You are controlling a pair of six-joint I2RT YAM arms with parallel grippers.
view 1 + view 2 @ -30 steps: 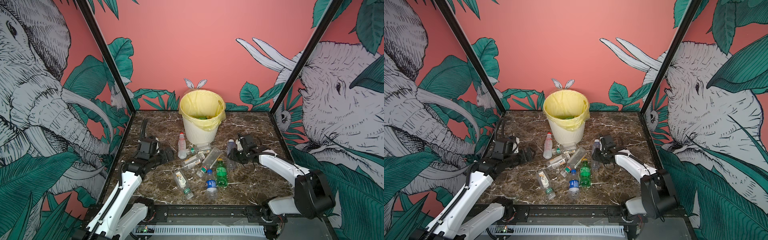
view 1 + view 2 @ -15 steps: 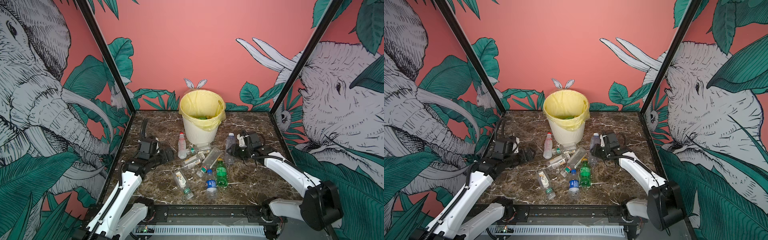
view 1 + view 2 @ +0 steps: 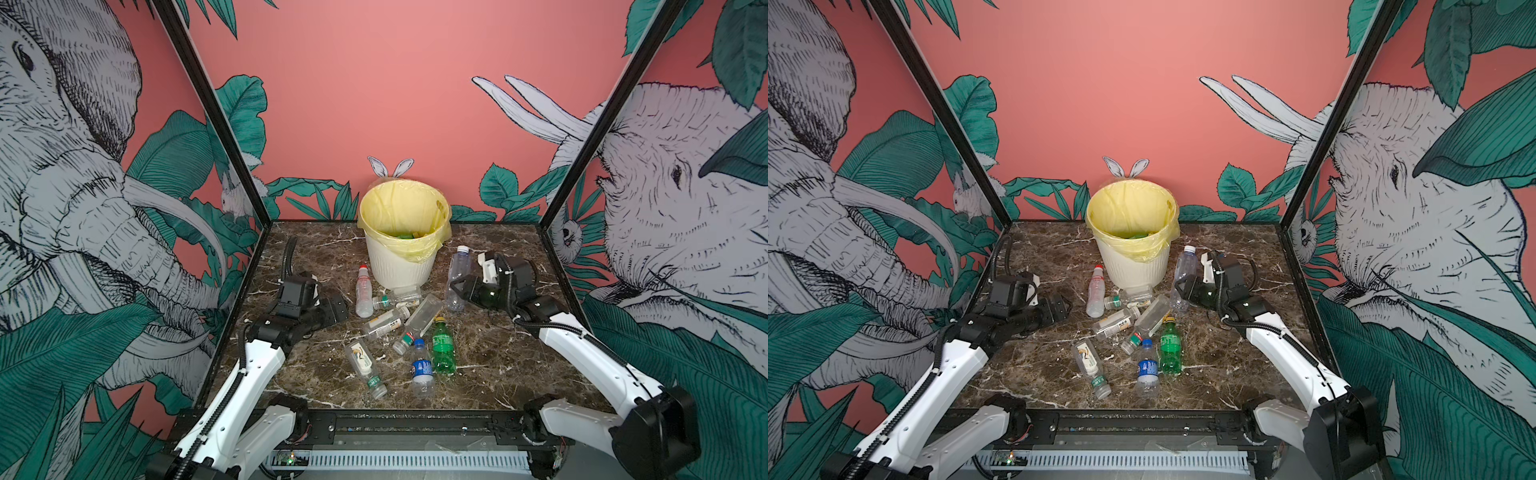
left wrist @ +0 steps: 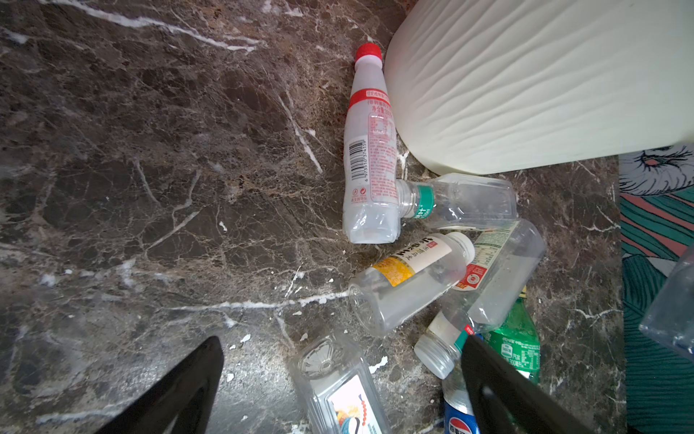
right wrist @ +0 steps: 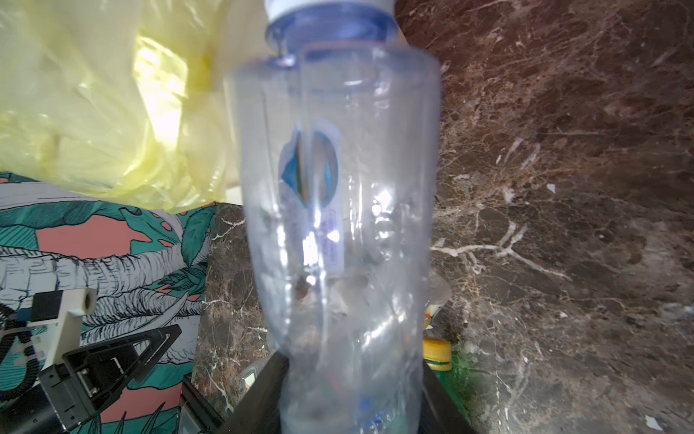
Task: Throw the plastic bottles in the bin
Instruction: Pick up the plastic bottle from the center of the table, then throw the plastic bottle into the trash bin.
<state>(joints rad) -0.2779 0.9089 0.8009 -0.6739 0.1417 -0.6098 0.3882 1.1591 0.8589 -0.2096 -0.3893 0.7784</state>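
The bin (image 3: 401,266) (image 3: 1133,270) stands at the back middle, cream ribbed, lined with a yellow bag (image 5: 94,112). My right gripper (image 3: 459,291) (image 3: 1181,291) (image 5: 351,364) is shut on the lower part of a clear white-capped bottle (image 3: 457,270) (image 5: 338,188), held upright just right of the bin. Several plastic bottles lie before the bin, among them a red-capped one (image 3: 364,291) (image 4: 370,150), a green one (image 3: 442,349) and a blue-labelled one (image 3: 422,370). My left gripper (image 3: 338,309) (image 4: 341,340) hangs open left of the pile, holding nothing.
Black frame posts and printed walls close in the dark marble table (image 3: 498,353) on three sides. A black rail (image 3: 395,424) runs along the front edge. Green bottles show inside the bin.
My right gripper has lifted the clear bottle off the table and carried it up toward the bin's right side. The left arm has stayed still.
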